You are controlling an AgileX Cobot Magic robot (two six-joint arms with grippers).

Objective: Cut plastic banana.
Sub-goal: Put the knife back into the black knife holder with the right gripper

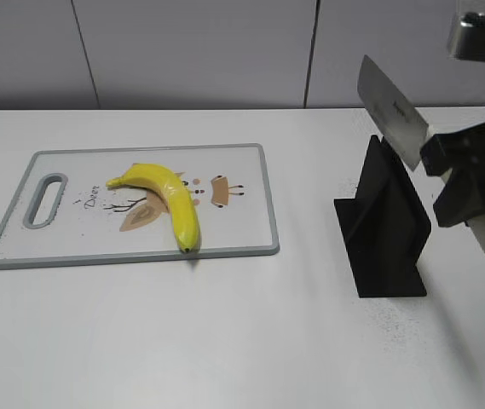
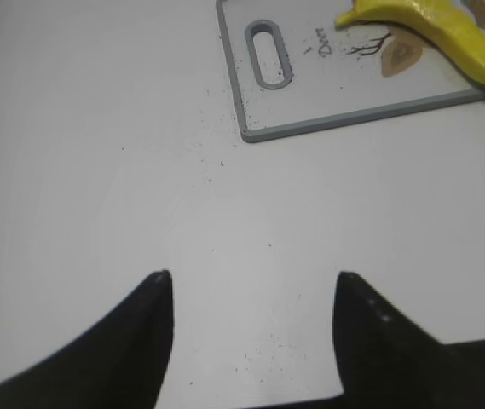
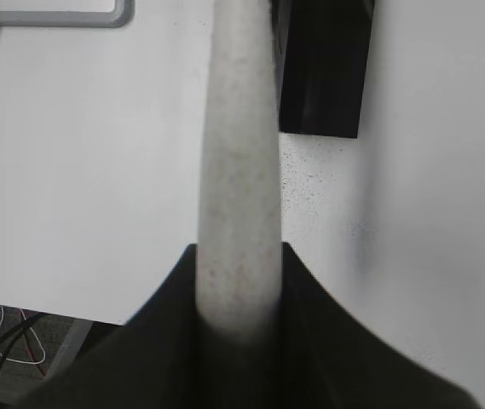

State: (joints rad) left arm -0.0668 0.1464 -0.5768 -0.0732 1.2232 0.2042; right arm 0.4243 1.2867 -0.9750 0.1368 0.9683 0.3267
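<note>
Left end effector [image 2: 251, 328]: moving well above bare table [image 1: 225, 341] near the front edge, fingers spread wide, holding nothing. In its wrist view the cutting board [image 2: 327, 119] lies ahead and off to one side.

Right end effector [image 3: 238, 298]: closed on the pale handle of the knife [image 1: 393, 123], held in the air over the right edge of the table, just to the right of the black knife stand [image 1: 383, 230]. Blade slants up and away toward the back-left.

Banana [image 1: 167, 200]: lies on the grey-rimmed cutting board, left half of the table, mid-depth. Long axis runs roughly from the back-left, stem end, to the front-right tip, which sits at the board's front rim.

Judgement: banana lies well apart to the left of the knife. The blade needs carrying leftward past the stand, then turning across the banana's long axis. The empty left arm is nearer and could steady the stem end.
</note>
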